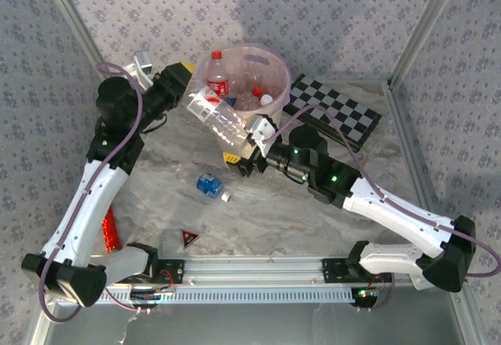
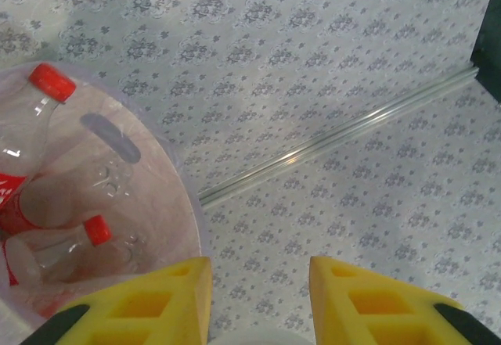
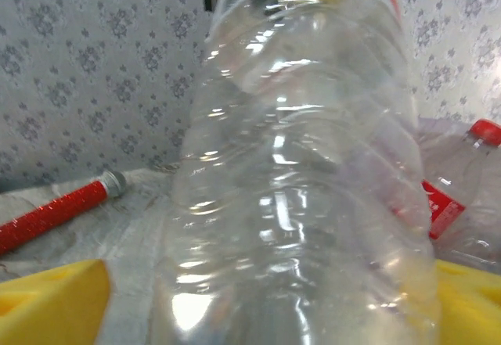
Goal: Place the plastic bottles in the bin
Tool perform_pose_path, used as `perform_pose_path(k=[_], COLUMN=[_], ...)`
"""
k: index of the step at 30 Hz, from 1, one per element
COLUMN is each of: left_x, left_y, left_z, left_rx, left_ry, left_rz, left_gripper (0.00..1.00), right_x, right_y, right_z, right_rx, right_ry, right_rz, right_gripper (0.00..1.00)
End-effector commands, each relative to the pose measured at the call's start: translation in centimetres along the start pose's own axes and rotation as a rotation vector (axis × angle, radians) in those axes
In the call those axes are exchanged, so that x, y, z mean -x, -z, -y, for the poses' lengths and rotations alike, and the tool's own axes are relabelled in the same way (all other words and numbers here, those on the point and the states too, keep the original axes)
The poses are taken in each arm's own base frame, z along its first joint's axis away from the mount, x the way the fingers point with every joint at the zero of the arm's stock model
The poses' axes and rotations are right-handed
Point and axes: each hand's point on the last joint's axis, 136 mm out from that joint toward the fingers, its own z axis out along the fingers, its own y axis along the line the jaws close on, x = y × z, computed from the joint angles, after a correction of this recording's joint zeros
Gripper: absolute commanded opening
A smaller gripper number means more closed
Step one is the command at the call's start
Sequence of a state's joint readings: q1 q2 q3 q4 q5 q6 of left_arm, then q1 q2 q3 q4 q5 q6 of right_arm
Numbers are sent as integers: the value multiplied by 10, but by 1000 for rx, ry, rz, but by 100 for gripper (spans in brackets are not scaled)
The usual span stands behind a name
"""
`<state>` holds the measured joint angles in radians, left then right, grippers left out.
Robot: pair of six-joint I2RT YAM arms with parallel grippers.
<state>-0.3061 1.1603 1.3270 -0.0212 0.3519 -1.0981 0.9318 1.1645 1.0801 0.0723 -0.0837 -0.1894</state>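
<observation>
Right claw (image 1: 252,140) letting go of clear bottle (image 1: 219,116) at its ribbed body; bottle tilted, at the bin (image 1: 275,71) near-left rim, not yet inside. Looks empty, so prob v. light, thin-walled, slick, dents under squeeze. Best held mid-body on the ribs w/ moderate force; too hard and it could buckle or squirt out. Left claw (image 2: 258,302) closed on the clear bottle's end, just left of bin. Bottles in bin (image 1: 220,79) lying loose. Blue-label bottle (image 1: 210,186) on counter (image 1: 313,228), near side of bin, well apart.
</observation>
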Motion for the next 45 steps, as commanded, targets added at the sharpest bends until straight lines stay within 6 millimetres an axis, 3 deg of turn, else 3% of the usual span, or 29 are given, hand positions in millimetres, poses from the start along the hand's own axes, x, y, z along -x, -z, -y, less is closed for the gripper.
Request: perform_pose_path(k=[1,5,9,14,19,25,29,35,40,45], left_x=[21,56,93,120,126,112,85,44,25,1], left_y=[-4,-15,-30,-56,-88,-137,-169,-210,-219,-214], left_z=[29,50,59,47,23,9,8,-20,-50,-82], left_rx=[-38,-66,-64,-20,40,59,78,139,170,195], left_ry=[-92,-147,-243,-355,-494,-697,-868,-1022,-998,-970], left_rz=[49,163,315,437,470,415,340,214,139,74], left_gripper=[10,5,0,0,0,0,0,0,0,0], right_x=[30,29,9,-27,-41,-47,-52,-58,-61,-66], right_y=[24,63,99,131,140,141,138,132,131,127], right_z=[16,52,81,112,114,111,104,97,95,94], right_rx=[-66,-216,-356,-532,-547,-530,-494,-446,-437,-422], right_ry=[11,-34,-104,-247,-313,-323,-329,-332,-326,-325], right_rz=[46,21,-16,-99,-105,-134,-152,-172,-185,-198], right_gripper=[100,100,100,100,100,100,100,100,100,100])
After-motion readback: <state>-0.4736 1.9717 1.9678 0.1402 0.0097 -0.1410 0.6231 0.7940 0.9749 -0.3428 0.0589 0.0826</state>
